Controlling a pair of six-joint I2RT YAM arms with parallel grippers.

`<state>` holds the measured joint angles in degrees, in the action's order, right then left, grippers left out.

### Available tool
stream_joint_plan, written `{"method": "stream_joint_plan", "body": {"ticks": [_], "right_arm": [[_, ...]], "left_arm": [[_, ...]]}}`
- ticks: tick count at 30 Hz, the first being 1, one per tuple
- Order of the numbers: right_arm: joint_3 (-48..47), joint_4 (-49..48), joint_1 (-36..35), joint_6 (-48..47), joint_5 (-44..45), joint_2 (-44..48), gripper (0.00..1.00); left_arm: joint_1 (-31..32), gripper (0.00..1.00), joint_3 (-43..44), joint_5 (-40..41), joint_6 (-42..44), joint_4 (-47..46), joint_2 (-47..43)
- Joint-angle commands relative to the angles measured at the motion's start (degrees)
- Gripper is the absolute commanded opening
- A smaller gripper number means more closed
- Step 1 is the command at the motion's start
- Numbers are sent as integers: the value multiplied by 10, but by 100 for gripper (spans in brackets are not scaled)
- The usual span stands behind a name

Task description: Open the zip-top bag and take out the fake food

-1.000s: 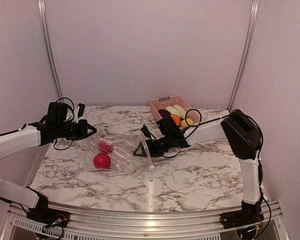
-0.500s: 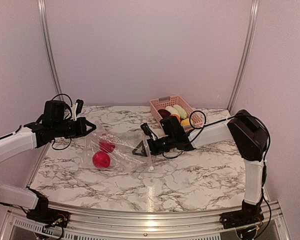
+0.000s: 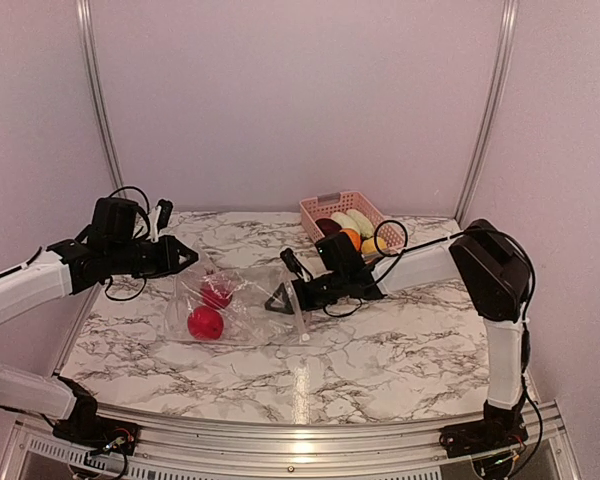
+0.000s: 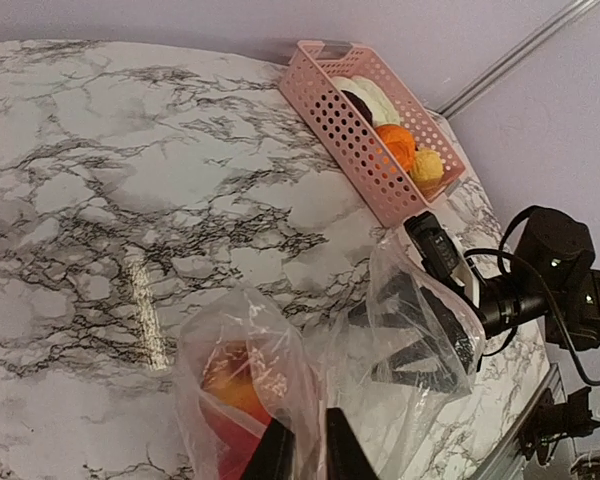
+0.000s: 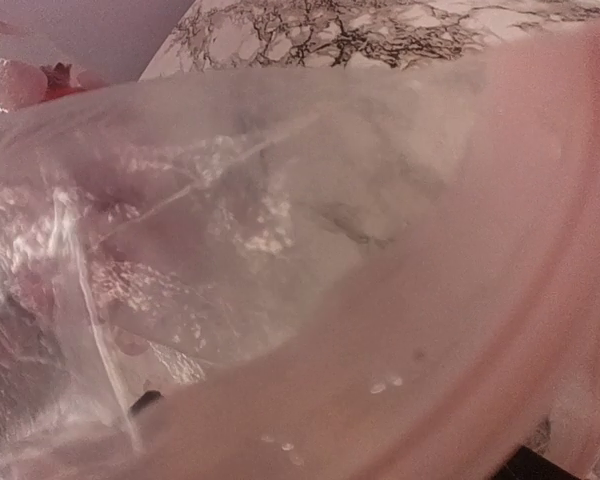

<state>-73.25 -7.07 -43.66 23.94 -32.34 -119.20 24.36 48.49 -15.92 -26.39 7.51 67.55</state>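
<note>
Although crumpled and see-through, the zip-top bag [image 3: 242, 312] is easy to place: it lies on the marble table [image 3: 400, 350], left of centre, between the two arms. Its stiff zip strip [image 3: 299, 318] is at the right end, running front to back, and the back-left corner is held up off the surface. Fake food [image 3: 208, 318] inside: a bright red ball [image 3: 205, 324] at the front-left and a darker red piece [image 3: 217, 295] just behind it, both low in the bag. Left gripper [image 3: 187, 256] is closed, pinching the film at the raised corner; the left wrist view has its two dark fingertips [image 4: 280, 452] nearly together at the bottom edge with plastic bunched between them. Right gripper [image 3: 279, 298] is at the zip end, jaws spread wide and clamped on nothing. In the left wrist view its dark fingers show through the film, so they sit inside the bag's mouth. Right wrist view is almost all wrinkled plastic plus a pink blur, with red pieces faint at top left; the fingers can't be read there. Pink basket [image 3: 320, 206] stands at the back of the table, right of centre, behind the right arm and apart from the bag. It holds more pieces: a maroon one [image 3: 328, 227], an orange one [image 3: 351, 239], a yellow one [image 3: 372, 246] and pale long ones [image 3: 352, 220]. Black cable [image 3: 388, 232] loops over the right arm just beside the basket.
</note>
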Motion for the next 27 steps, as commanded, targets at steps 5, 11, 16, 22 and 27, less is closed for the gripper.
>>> {"method": "stream_joint_plan", "body": {"ticks": [5, 11, 16, 22, 27], "right_arm": [[-36, 68, -7, -15, 46, -27, 86], [-30, 98, -7, -22, 50, -25, 85], [-28, 115, -7, -38, 57, -20, 85], [-35, 121, -6, -46, 56, -25, 84], [-36, 122, -6, -40, 68, -27, 85]], "left_arm": [[-52, 57, -27, 18, 3, 88, -9], [-100, 80, -149, -23, -20, 62, -95], [-101, 98, -197, -28, -41, 4, -82], [-97, 80, -220, -91, -74, -125, -9], [-86, 38, -178, -128, -67, -124, 19]]}}
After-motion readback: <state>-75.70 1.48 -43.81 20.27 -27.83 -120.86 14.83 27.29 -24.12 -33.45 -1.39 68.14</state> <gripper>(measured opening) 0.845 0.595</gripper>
